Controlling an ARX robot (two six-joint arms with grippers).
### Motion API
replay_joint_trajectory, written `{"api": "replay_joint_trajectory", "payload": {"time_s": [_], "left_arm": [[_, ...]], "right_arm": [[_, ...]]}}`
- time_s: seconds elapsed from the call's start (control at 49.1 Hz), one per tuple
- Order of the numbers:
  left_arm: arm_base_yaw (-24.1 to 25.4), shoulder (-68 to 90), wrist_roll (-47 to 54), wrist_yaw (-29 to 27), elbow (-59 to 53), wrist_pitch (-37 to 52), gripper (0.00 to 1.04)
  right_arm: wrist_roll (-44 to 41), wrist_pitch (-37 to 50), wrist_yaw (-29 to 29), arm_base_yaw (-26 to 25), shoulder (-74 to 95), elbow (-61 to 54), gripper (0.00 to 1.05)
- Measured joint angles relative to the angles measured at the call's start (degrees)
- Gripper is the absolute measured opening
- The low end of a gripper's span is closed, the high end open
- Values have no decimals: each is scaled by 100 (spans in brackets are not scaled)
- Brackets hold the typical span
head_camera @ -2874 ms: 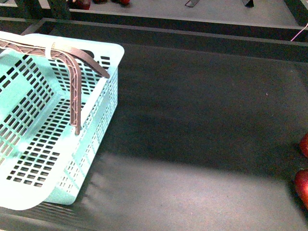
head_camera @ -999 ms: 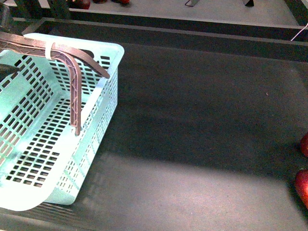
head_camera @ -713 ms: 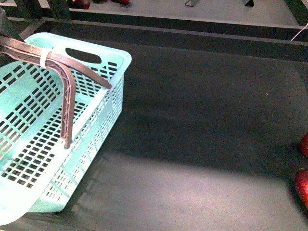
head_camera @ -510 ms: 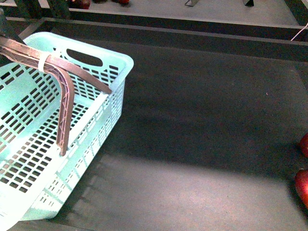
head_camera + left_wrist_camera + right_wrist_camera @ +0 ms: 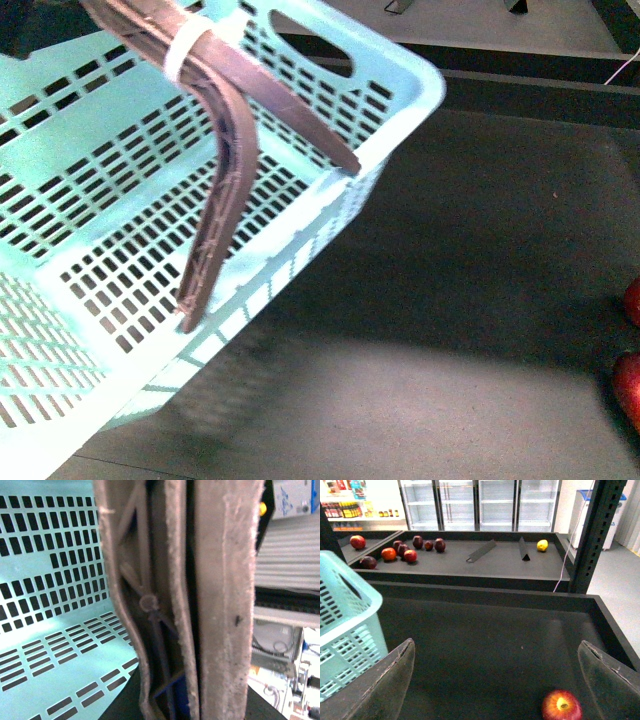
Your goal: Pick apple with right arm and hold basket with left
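You're jammed right up against the basket's two brown-grey handles (image 5: 225,595), which run top to bottom and fill the middle of the view. The one nearer the mesh shows its ribbed inner side (image 5: 142,602), criss-cross struts and a round boss; the other is flat, scuffed and fuzzy at the edges. There's a dark gap between them, with something blue low down (image 5: 172,700), but you can't tell what. Beside the handles you get the turquoise basket (image 5: 50,580), its slotted wall meeting a second slotted panel at an angle. Past the flat handle it's blurry clutter: a grey striped surface (image 5: 287,555) and a blue-white box (image 5: 295,495).
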Motion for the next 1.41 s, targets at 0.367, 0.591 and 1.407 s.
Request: {"api": "replay_joint_trajectory", "payload": {"time_s": [0.367, 0.591, 1.407], "left_arm": [[-1545, 26, 210, -170, 872, -387, 18], [-2277, 138, 485, -282, 1222, -702, 18], [-2651, 210, 728, -393, 1231, -800, 17]], "right_arm": [[0, -2, 0, 0, 0, 0, 96], [0, 0, 0, 0, 0, 0, 96], [0, 0, 0, 0, 0, 0, 96]]}}
